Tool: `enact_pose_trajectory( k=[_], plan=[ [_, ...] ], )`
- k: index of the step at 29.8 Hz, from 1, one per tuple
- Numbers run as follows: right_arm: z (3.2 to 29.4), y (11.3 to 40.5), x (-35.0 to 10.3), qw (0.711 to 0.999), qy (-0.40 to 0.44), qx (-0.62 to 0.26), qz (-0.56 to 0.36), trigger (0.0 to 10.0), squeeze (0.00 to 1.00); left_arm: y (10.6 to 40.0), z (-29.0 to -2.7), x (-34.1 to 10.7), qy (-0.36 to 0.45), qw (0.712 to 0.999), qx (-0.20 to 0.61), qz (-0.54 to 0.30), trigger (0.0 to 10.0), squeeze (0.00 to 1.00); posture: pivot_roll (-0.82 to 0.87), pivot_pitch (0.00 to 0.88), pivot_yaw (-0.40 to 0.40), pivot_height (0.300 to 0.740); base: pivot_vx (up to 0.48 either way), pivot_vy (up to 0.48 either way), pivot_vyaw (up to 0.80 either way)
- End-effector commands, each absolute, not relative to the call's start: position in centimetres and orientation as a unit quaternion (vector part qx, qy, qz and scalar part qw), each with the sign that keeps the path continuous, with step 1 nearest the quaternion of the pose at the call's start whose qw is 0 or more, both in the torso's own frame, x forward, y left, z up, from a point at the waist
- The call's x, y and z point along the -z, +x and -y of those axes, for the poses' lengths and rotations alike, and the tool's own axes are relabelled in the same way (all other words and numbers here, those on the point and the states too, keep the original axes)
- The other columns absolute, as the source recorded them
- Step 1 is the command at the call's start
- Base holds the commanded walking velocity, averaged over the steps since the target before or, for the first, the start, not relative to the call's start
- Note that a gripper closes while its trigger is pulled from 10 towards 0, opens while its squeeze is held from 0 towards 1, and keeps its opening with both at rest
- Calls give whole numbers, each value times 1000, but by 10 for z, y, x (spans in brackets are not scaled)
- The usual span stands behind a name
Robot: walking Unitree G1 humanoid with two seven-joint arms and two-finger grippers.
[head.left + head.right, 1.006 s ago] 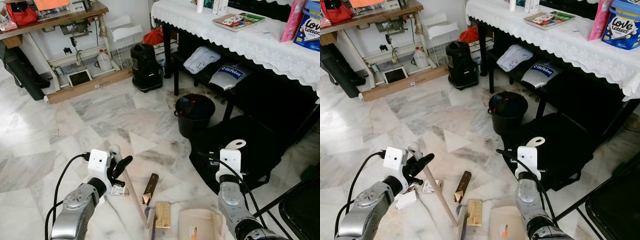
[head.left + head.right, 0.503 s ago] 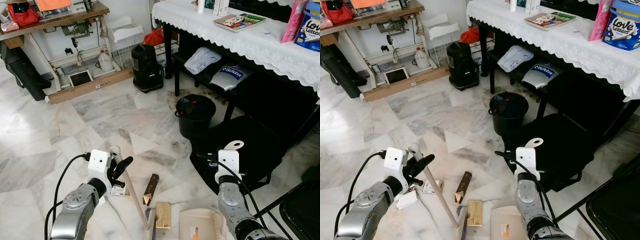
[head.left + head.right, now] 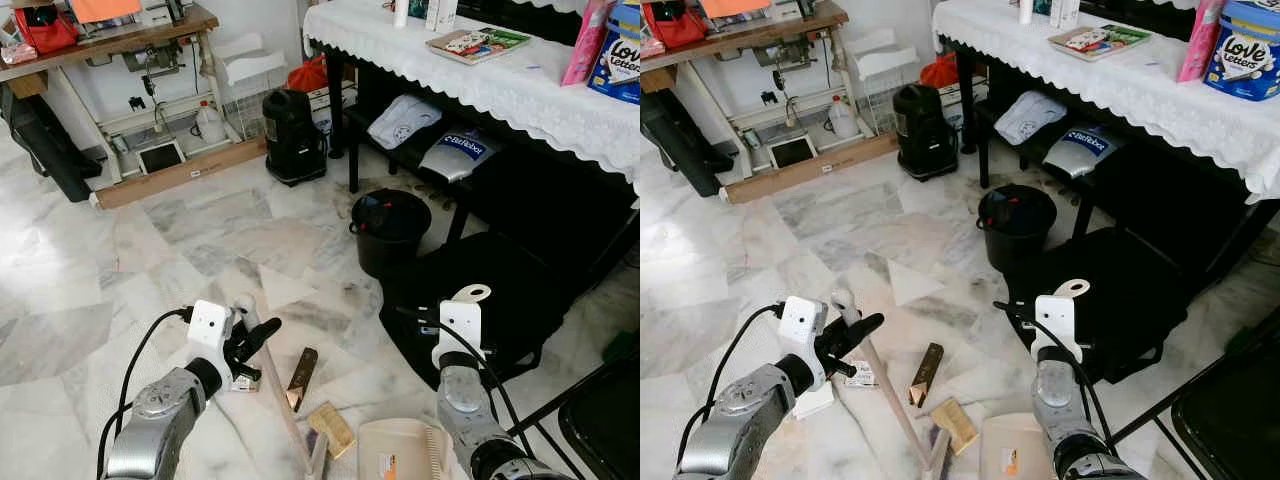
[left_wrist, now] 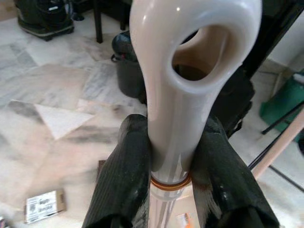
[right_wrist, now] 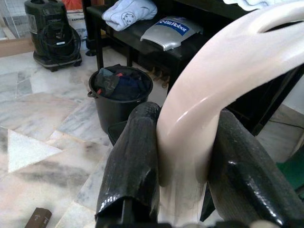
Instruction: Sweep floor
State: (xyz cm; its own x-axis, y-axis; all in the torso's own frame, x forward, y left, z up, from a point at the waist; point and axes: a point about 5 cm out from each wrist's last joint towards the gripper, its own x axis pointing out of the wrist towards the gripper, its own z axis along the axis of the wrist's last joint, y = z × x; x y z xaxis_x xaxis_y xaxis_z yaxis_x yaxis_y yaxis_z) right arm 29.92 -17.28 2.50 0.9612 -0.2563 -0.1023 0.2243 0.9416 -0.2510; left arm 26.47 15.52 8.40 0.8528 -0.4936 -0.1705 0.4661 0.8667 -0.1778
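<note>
I see the left hand (image 4: 171,183) clamped on the top of the broom handle (image 3: 276,380), both black fingers (image 4: 124,175) pressed against the cream grip just below its hanging loop. The handle slants down across the marble floor (image 3: 90,270) toward the bottom edge of the head view, where the brush head is mostly cut off.

The right hand (image 5: 183,164) is closed around the cream handle of the dustpan (image 3: 400,450), one finger on each side. The pan itself lies flat on the floor, low in the head view, right of the broom's lower end.

Debris on the floor:
- small tan block (image 3: 332,428), just beside the broom's lower end, between it and the dustpan
- dark brown strip (image 3: 300,376), right of the broom handle, apart from it
- small printed card (image 3: 862,375), left of the handle, close under the left hand

Surroundings: a black bucket (image 3: 389,228) with dark cloth inside stands ahead, beside a black bag (image 3: 480,290). A table (image 3: 520,90) with a white lace cloth runs along the right. A black vacuum cleaner (image 3: 293,135) sits by the far wall.
</note>
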Motion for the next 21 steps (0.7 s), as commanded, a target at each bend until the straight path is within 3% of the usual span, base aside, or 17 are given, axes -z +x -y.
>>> enact_pose_trajectory(
  k=[1,16,21],
  plan=[
    [168,290,-10,980,-120,110,-113,10000,0,263,-155,-94,-103,955,262,-89,10000,0,227,30,88,740,0,0,0],
    [167,290,-10,980,-119,109,-113,10000,0,283,-175,-155,-85,975,203,41,10000,0,228,25,90,740,0,0,0],
    [167,289,-9,981,-118,108,-113,10000,0,287,-172,-152,-13,982,183,50,10000,0,229,22,90,740,0,0,0]
  ],
)
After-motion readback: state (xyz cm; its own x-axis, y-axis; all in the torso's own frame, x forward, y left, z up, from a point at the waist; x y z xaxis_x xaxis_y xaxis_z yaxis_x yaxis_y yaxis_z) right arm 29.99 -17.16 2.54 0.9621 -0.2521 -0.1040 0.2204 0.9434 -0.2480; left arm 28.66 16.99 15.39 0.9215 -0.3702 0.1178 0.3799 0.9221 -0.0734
